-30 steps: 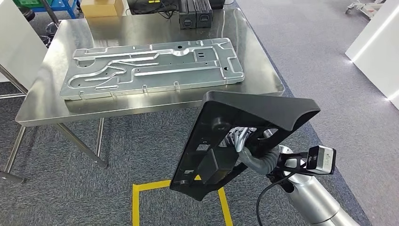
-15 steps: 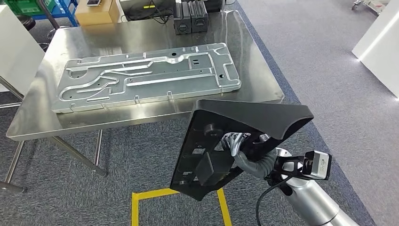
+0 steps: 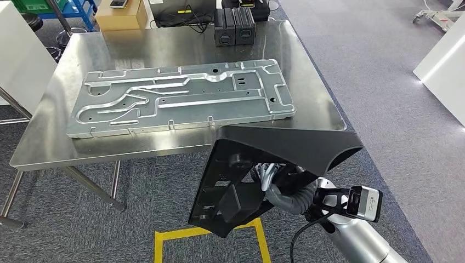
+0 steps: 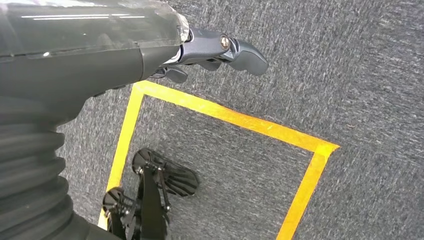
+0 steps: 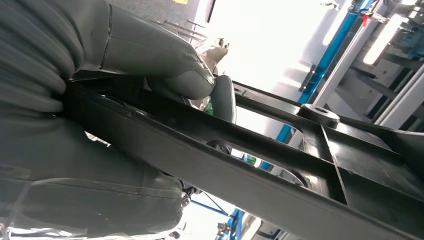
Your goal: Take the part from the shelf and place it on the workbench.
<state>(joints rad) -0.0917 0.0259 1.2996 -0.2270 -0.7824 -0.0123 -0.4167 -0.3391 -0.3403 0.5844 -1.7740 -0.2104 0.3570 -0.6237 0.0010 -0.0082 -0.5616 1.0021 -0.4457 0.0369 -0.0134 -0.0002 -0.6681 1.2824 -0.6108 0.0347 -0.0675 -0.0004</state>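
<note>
While the right hand (image 3: 274, 178) gripped the black part (image 3: 274, 164) just short of the workbench (image 3: 323, 104), the left hand (image 4: 210, 50) hung empty, fingers loosely curled; placing remained.

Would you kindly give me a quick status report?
Right hand grips black part, short of workbench. Left hand empty. Metal plate covers much of bench.
</note>
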